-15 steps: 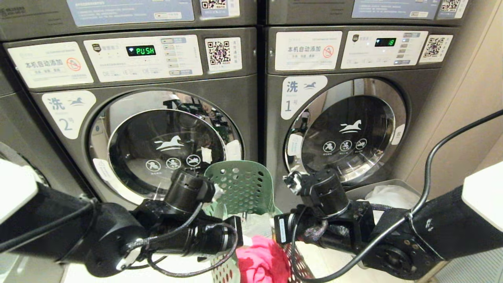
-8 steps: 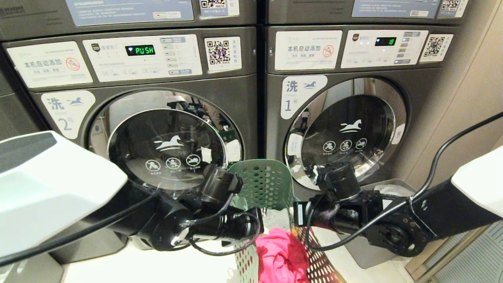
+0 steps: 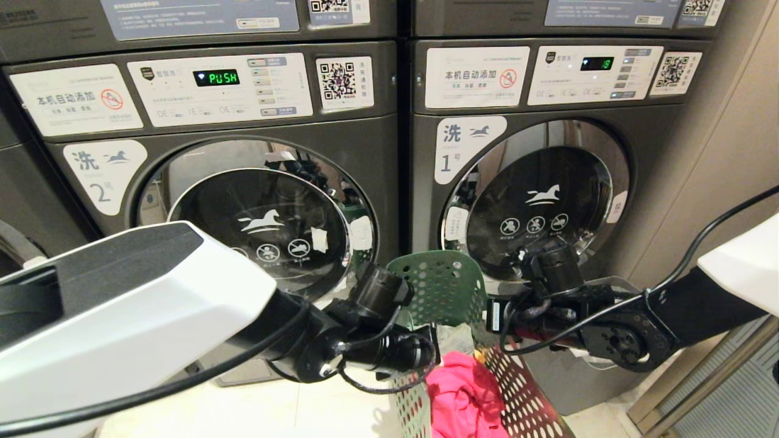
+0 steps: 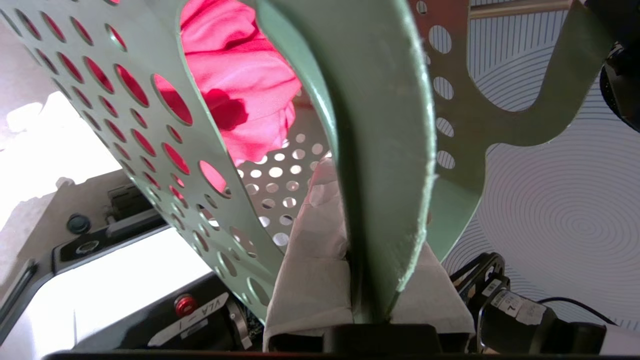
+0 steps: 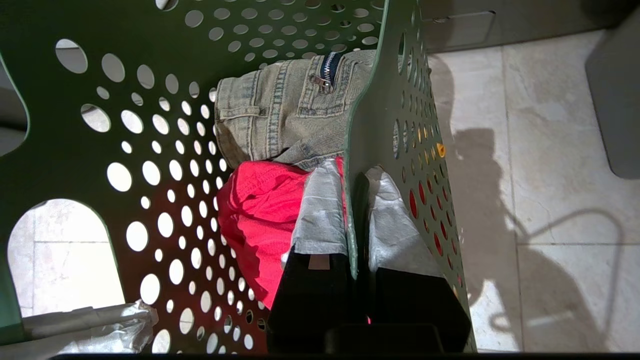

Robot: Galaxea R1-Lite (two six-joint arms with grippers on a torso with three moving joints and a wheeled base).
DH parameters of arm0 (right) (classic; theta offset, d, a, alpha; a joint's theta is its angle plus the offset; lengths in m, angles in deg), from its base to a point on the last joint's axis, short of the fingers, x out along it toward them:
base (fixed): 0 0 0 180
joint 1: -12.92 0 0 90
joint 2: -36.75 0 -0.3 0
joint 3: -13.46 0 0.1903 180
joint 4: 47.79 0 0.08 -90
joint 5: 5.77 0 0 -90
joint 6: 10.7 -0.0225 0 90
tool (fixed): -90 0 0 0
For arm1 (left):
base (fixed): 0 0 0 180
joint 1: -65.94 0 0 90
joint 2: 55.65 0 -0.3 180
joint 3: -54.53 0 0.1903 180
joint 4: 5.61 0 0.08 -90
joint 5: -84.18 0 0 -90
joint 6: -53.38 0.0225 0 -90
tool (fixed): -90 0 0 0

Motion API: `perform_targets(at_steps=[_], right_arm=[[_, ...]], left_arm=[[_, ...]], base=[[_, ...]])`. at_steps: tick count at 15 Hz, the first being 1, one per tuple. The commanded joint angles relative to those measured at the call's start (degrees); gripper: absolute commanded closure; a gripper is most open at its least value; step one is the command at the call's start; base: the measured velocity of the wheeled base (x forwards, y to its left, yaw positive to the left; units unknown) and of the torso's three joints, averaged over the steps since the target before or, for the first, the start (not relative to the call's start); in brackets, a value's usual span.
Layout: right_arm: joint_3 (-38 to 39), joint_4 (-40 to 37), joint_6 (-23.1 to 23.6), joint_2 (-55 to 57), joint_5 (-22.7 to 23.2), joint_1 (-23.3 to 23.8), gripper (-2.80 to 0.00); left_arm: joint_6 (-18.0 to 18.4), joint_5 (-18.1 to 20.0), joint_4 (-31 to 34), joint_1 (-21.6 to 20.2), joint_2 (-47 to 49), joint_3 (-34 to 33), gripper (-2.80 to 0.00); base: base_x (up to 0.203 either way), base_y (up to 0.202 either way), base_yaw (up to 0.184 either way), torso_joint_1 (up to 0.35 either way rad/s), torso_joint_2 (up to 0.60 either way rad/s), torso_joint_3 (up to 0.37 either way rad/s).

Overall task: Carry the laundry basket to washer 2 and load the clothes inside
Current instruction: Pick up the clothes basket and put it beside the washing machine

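Observation:
The green laundry basket point(image 3: 447, 286) hangs low in front of the gap between the two washers, nearer washer 1. My left gripper point(image 3: 426, 351) is shut on its left rim, and its taped fingers point(image 4: 310, 260) pinch the wall point(image 4: 380, 125). My right gripper point(image 3: 496, 316) is shut on the right rim, taped fingers point(image 5: 320, 210) either side of the wall point(image 5: 370, 125). Inside lie the clothes: a pink-red garment point(image 3: 465, 395) point(image 5: 255, 215), a denim-like garment point(image 5: 285, 115) and a bit of yellow point(image 5: 440, 149) seen through a hole. Washer 2 point(image 3: 255, 219) stands at the left with its door shut.
Washer 1 point(image 3: 535, 201) stands to the right of washer 2, its door shut. A grey bin point(image 3: 566, 377) sits on the floor under my right arm. A beige wall point(image 3: 718, 152) closes the right side. A striped panel stands at the bottom right.
Both arms have carried the basket to the right, from before washer 2's door to the front of washer 1. My left arm's white upper part has swung into view.

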Motion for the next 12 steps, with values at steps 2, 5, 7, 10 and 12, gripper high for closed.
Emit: perform_targets(at_steps=[2, 5, 7, 10, 12], right_arm=[[1.09, 0.09, -0.18, 0.51, -0.07, 0.94, 0.0], [1.49, 0.13, -0.18, 0.42, -0.07, 1.67, 0.0], [1.32, 0.13, -0.18, 0.34, -0.07, 2.4, 0.0], [0.96, 0.13, -0.09, 0.34, -0.16, 3.43, 0.0], [0.88, 0.13, -0.09, 0.34, -0.24, 4.15, 0.0]], left_arm=[[-0.25, 0.09, 0.02, 1.27, 2.83, 2.99, 0.0], [-0.17, 0.09, 0.72, 1.93, 4.27, 6.38, 0.0], [-0.12, 0.09, 1.27, 2.28, 5.12, 7.83, 0.0], [0.21, 0.01, 4.07, 2.38, 6.38, 11.29, 0.0], [1.26, -0.05, 5.96, 2.57, 7.14, 13.19, 0.0]], base=[[0.0, 0.0, 0.0, 0.0, 0.0, 0.0], [0.0, 0.0, 0.0, 0.001, 0.0, -0.116], [0.0, 0.0, 0.0, 0.005, 0.0, -0.183], [0.0, 0.0, 0.0, 0.006, 0.0, -0.193], [0.0, 0.0, 0.0, 0.002, 0.0, -0.19]])
